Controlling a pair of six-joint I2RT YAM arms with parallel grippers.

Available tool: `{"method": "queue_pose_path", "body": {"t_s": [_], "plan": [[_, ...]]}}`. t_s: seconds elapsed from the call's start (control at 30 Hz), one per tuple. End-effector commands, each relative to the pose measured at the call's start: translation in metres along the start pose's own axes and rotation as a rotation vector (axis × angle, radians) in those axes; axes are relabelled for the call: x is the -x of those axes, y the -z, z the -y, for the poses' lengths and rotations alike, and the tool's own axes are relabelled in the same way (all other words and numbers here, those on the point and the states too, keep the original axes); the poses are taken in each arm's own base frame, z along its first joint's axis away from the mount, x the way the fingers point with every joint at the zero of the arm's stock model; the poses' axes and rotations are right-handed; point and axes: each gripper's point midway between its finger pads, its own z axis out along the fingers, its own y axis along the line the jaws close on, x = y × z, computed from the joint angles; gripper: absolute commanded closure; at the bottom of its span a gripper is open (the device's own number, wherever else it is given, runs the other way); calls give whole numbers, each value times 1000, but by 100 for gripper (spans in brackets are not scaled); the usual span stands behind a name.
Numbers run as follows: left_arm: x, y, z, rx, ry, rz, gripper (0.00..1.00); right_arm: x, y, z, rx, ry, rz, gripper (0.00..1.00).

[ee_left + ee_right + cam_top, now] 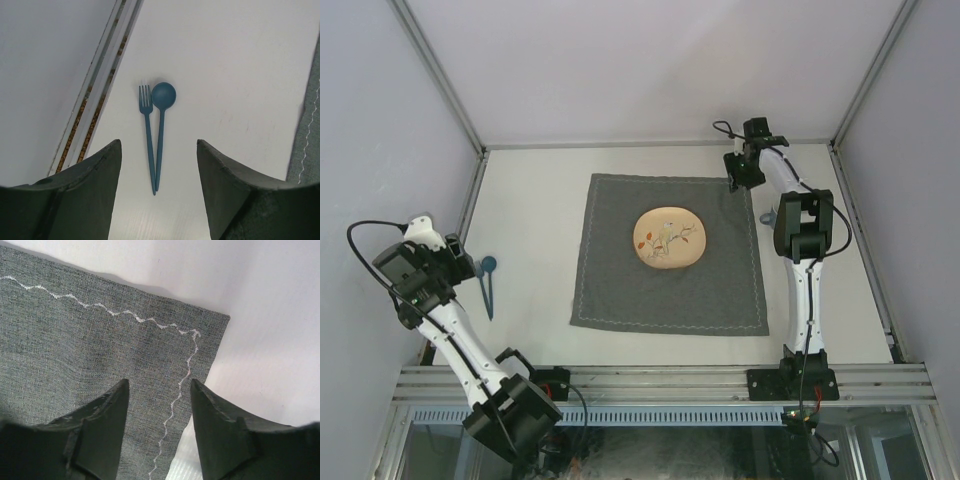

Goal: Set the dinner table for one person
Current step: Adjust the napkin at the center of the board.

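Off-white bench filling the walled cell, fork and spoon side by side near its left edge below the wide-spread left tool, likely snagged together; right tool less wide over cloth toward far-right corner.

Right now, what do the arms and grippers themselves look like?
The left arm and right arm have white links, black joints, and loose black cables at wrist and base. The left gripper and right gripper have dark, matte, wedge-shaped fingers tapering to blunt tips. No markings are legible.
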Motion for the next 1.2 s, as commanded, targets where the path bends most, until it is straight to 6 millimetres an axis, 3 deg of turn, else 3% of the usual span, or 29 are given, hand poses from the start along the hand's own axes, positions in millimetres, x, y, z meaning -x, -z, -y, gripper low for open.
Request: {"method": "queue_pose_path", "body": {"t_s": [0.0,0.4,0.6,0.8,1.17], "plan": [[2,-3,-4,5,-23,22,34,5,-2,0,-10,-8,16,51],[1,-3,-5,12,-28,20,34,0,-12,0,-9,-8,0,52],[1,-3,-4,10,-27,21,34,0,-13,-1,-1,-8,-3,80],[0,-3,-4,8,-24,17,34,4,-12,2,-11,-5,7,100],[-2,-2,-5,18,-34,13,34,19,-19,8,-53,28,37,100]]}}
